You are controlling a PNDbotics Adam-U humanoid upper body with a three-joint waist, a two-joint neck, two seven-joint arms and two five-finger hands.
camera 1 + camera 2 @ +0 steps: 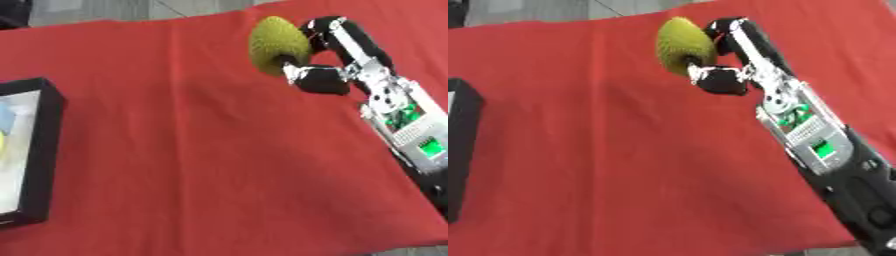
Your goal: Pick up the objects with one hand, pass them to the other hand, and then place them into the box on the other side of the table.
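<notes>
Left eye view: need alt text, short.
The robot's right hand, reaching in from the right, grips a yellow-green textured ball over the far part of a red tablecloth. A black-walled box sits at the left edge with pale items inside; the left hand is not in view.

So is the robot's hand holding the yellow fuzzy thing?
Yes. The right hand has its thumb and fingers curled round the yellow-green object.

Worktop (201, 150) covered by a red cloth (219, 200); a black-walled box (45, 150) rests at its left edge
</notes>
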